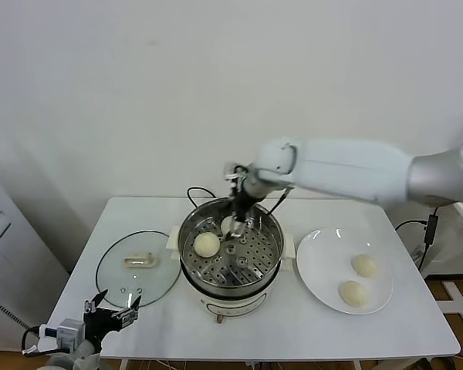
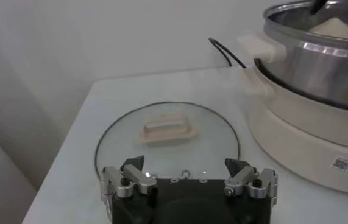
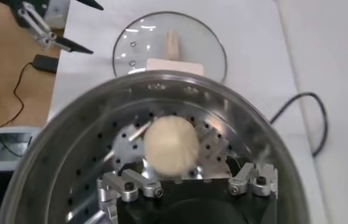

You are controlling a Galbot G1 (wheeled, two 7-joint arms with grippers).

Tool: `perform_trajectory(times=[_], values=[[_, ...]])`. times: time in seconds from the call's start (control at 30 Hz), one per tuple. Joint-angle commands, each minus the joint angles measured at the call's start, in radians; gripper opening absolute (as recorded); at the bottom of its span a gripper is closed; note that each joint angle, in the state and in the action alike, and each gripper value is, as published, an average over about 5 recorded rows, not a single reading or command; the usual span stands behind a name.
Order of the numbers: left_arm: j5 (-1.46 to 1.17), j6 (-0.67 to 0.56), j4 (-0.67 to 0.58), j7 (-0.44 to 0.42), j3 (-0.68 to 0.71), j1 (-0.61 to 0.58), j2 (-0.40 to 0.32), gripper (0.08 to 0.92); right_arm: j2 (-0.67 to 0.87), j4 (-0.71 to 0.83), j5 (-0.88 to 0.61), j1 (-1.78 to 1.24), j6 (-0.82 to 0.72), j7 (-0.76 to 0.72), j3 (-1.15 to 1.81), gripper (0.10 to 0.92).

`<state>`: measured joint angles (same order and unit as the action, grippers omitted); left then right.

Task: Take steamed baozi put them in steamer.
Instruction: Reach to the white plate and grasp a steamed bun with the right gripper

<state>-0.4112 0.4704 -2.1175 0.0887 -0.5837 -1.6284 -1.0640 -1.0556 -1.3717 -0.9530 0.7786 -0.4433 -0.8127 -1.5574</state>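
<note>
Left tool (image 1: 112,314) is parked at the desk's (image 1: 417,324) front left corner, fingers spread wide, nothing held. Glass lid (image 1: 136,266) lies flat on the left half of the desk, just beside the steamer (image 1: 230,254). Steamer sits at desk centre; its perforated floor carries one baozi (image 1: 207,244) on the left side. Right tool (image 1: 233,225) is reached down inside the steamer toward its back wall, with a second baozi (image 3: 170,145) seen directly in front of its fingers; the fingers are open and do not clasp it. White plate (image 1: 318,266) sits on the right half of the desk, holding two baozi: one (image 1: 363,264) toward the back, one (image 1: 353,293) toward the front, apart from each other. Baozi are round, so no long axis or pointing direction is told.
</note>
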Motion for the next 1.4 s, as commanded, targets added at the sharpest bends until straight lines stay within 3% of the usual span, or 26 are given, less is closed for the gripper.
perform_trajectory(times=[0.03,0.23,0.47,1.4], values=[[-0.005,-0.001,-0.004,0.0,-0.006,-0.005,0.001,0.823,0.325,-0.101,0.193,0.168,0.115,-0.229,-0.109,0.823],[-0.006,0.002,-0.011,0.0,-0.008,-0.005,-0.002,0.823,0.495,-0.1,0.373,0.16,0.202,-0.31,-0.162,0.823],[-0.005,0.005,-0.018,0.0,-0.007,-0.001,-0.009,0.823,0.577,-0.079,0.505,0.089,0.298,-0.349,-0.165,0.823],[-0.002,0.016,-0.013,0.0,0.004,0.015,-0.018,0.823,0.541,0.082,0.775,-0.435,0.434,-0.309,0.172,0.823]])
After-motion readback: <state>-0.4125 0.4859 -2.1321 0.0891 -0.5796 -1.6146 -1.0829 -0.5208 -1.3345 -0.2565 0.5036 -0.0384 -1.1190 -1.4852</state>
